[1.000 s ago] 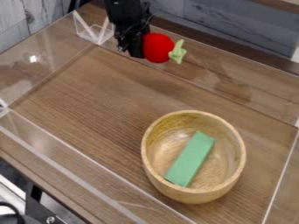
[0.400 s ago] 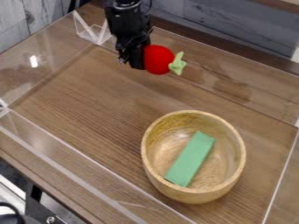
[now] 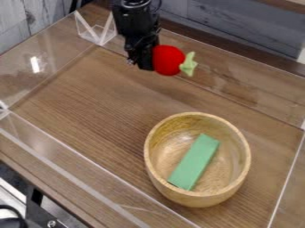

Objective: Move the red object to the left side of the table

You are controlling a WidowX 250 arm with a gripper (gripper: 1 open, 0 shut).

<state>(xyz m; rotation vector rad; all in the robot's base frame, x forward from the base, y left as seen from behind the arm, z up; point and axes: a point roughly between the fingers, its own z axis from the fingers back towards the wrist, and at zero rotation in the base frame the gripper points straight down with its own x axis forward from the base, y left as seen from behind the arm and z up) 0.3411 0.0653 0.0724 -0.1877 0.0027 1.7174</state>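
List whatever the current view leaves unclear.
All in the camera view:
- Far side of the round red toy fruit: turned away from the camera.
- Bowl floor beneath the flat green block: covered by it.
- Black cables, lower left: cut off by the picture's edge.

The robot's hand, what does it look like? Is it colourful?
Not very colourful! The hand is mostly black, with skinny, dark finger parts and lots of little gaps in between. Small pale, shiny spots show on it. The piece above it is dark too. I can't make out any writing or cables because the picture is small and blurry there.
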